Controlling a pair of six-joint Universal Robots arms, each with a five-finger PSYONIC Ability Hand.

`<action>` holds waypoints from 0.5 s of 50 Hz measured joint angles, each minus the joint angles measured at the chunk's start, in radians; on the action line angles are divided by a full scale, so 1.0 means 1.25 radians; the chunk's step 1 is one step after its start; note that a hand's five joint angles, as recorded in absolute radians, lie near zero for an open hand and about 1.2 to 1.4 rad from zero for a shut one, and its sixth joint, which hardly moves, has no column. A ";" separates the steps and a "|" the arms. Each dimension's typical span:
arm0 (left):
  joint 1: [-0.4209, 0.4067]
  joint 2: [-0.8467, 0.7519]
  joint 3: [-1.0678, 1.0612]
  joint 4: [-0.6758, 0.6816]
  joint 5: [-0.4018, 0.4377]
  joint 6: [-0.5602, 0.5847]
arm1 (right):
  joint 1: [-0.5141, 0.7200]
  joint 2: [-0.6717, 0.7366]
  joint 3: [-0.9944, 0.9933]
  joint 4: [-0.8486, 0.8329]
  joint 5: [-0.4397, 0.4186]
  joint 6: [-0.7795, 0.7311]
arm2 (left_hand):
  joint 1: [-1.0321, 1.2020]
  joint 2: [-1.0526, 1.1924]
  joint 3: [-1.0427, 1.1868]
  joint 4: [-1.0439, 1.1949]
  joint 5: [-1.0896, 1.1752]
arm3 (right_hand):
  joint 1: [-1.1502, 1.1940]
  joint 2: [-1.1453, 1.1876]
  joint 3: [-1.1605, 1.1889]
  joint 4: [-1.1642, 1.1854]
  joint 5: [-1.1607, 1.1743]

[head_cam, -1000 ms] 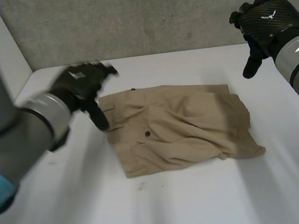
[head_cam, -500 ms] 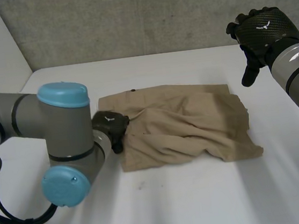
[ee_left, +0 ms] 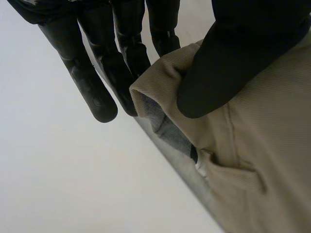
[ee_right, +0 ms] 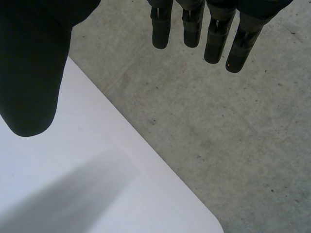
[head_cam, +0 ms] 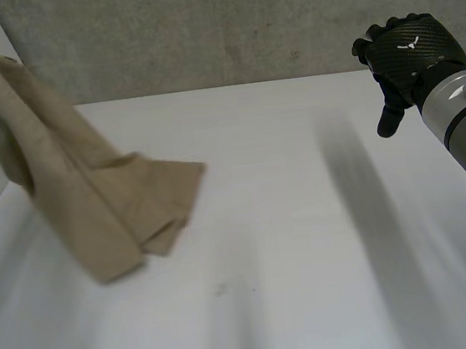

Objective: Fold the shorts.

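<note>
The tabletop [head_cam: 308,242] gives open room from its middle to its right edge and along its whole near edge. At its left edge the shorts [head_cam: 94,207] stand in the way, hanging slantwise from the left hand [ee_left: 228,58], which pinches one edge of them high over the far left corner. The right hand [head_cam: 404,54], fingers straight, hangs over the far right corner, before the concrete floor beyond the far edge.

You are looking down at a white bench [head_cam: 308,242] that is standing on a rough grey concrete floor [head_cam: 224,24]. In the right wrist view, the bench's rounded corner is showing against speckled grey concrete.
</note>
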 measured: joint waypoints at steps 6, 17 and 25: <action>-0.036 0.025 -0.042 0.064 0.073 -0.195 | 0.000 0.000 0.000 0.000 0.000 0.000 | 0.000 0.004 0.008 0.003 0.000 | 0.000 0.000 0.000 0.000 0.000; -0.245 -0.116 -0.053 0.076 0.375 -0.438 | -0.008 -0.006 -0.008 -0.002 0.004 0.000 | 0.000 0.007 0.011 0.003 0.000 | 0.000 0.000 0.000 0.000 0.000; -0.414 -0.289 -0.034 0.077 0.497 -0.433 | -0.012 -0.017 -0.014 -0.003 0.012 0.001 | 0.000 0.007 0.011 0.003 0.000 | 0.000 0.000 0.000 0.000 0.000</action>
